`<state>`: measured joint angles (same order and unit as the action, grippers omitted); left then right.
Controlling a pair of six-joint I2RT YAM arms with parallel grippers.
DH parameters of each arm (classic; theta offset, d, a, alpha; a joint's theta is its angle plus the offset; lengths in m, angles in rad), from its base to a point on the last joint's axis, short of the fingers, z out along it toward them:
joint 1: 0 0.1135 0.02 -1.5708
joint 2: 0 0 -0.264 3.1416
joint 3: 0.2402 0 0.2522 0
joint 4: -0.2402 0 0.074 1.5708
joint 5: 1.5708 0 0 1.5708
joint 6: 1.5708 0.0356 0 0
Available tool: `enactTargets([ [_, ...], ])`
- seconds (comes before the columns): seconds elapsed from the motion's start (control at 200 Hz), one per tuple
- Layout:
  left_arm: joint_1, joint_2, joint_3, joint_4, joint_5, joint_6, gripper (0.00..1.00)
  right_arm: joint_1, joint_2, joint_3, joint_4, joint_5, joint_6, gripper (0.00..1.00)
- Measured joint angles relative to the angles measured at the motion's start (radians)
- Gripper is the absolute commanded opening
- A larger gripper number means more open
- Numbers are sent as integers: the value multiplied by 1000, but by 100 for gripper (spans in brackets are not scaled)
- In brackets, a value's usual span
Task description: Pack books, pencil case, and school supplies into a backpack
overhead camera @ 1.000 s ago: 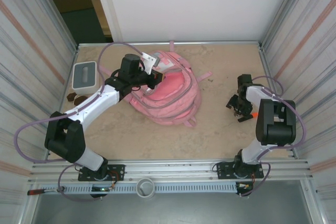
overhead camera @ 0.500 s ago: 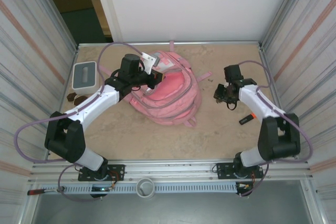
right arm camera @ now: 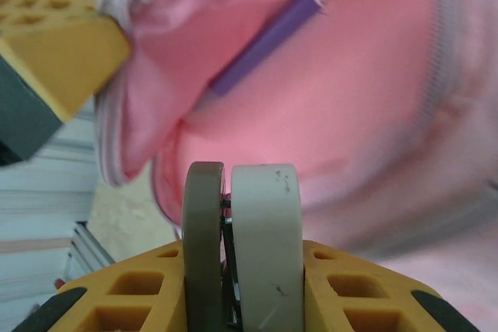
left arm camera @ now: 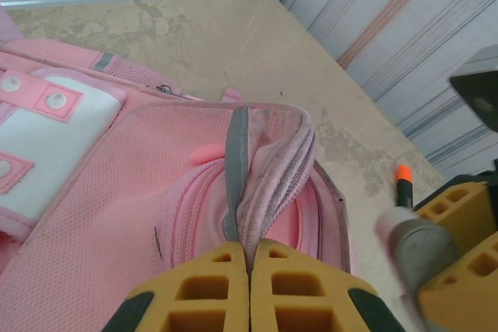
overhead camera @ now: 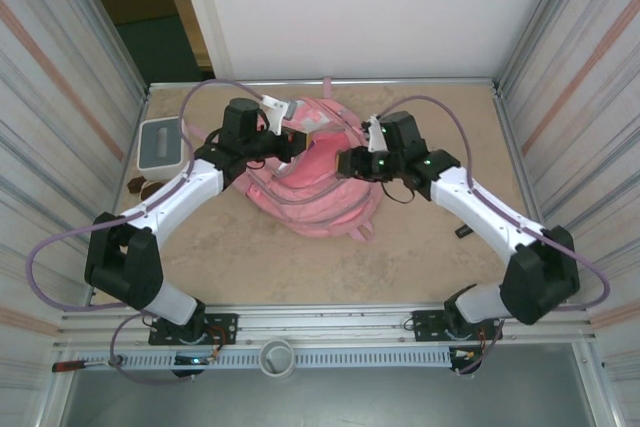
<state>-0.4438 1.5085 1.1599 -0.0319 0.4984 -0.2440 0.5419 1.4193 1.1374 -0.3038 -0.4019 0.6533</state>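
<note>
Table (overhead camera: 420, 247): A tan tabletop, fenced by ribbed walls on the left and right of the overhead view. There was bare room in front of the bag and at the lower right.

Backpack (overhead camera: 320, 187): A large soft pink bag lay at the centre of the overhead view, with its mouth turned toward the top of the frame.

Left gripper (left arm camera: 249, 258): It was clamped fully onto the backpack's grey-trimmed flap edge at the bottom centre of its own view. It was pulling the flap up, apparently so the opening gaped for the other arm.

Right gripper (right arm camera: 243, 270): It was closed on a rounded grey-and-white item. It sat just at the bag's mouth, right of centre in the overhead view, seemingly placed to feed the item in.

White box (overhead camera: 160, 143): It stood at the left edge of the overhead view, well apart from the bag.

Purple pen (right arm camera: 264, 36): It lay slanted inside the pink opening, at the upper centre of the right wrist view.

Black piece (overhead camera: 463, 231): A short item lay on the bare table at the right, not yet packed.

Clearance: The two claws were close together at the opening, so I judged the entry gap narrow.
</note>
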Motion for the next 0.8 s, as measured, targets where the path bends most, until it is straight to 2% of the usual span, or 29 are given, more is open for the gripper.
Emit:
enactTargets([
  [0.08, 3, 0, 5, 0, 6, -16, 0, 23, 67, 49, 55, 14, 55, 36],
  [0.266, 6, 0, 5, 1, 6, -27, 0, 43, 220, 116, 116, 61, 178, 65],
  [0.421, 5, 0, 5, 0, 5, -31, 0, 48, 221, 107, 121, 74, 198, 69],
  [0.546, 6, 0, 5, 3, 3, -31, 0, 37, 109, 54, 86, 114, 167, 70],
  [0.621, 6, 0, 5, 5, 3, -31, 0, 4, 2, 8, 16, 159, 142, 75],
  [0.686, 6, 0, 5, 7, 3, -31, 0, -61, -95, -24, -67, 214, 125, 79],
  [0.797, 6, -5, -15, 30, 3, -33, 0, -250, -229, -87, -214, 327, 103, 88],
])
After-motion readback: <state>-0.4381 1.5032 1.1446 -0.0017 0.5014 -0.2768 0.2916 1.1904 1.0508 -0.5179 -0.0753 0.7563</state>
